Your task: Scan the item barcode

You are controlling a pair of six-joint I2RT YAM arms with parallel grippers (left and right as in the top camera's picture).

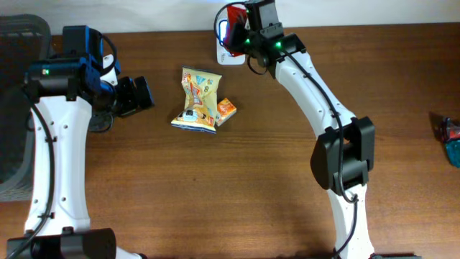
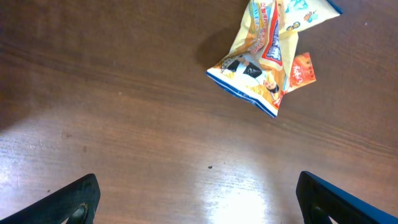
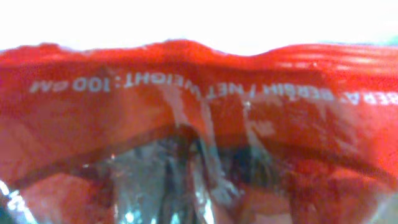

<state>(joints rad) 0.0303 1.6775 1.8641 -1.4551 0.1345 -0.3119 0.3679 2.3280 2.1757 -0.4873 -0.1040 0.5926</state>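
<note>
Far left: left claw [image 1: 146,93] wide open over the desk [image 1: 215,187], gripping nothing, fingers [image 2: 78,200] well apart in the lower corners of the wrist view.

Centre left: yellow bag [image 1: 196,101] lying crumpled on the desk, near the open claw but apart from it. Orange packet [image 1: 226,110] touching the bag's right edge, partly tucked beneath it.

Top centre: red pouch [image 1: 228,30] gripped in the closed right claw [image 1: 237,34], raised at the far edge of the desk, above a white object [image 1: 219,55].

Right wrist view: filled by the pouch's red film, out of focus. Net-weight print upside down near the top, clear window below.

Far right: teal-and-red wrapper [image 1: 451,140] at the desk's edge, well apart from everything else.
</note>
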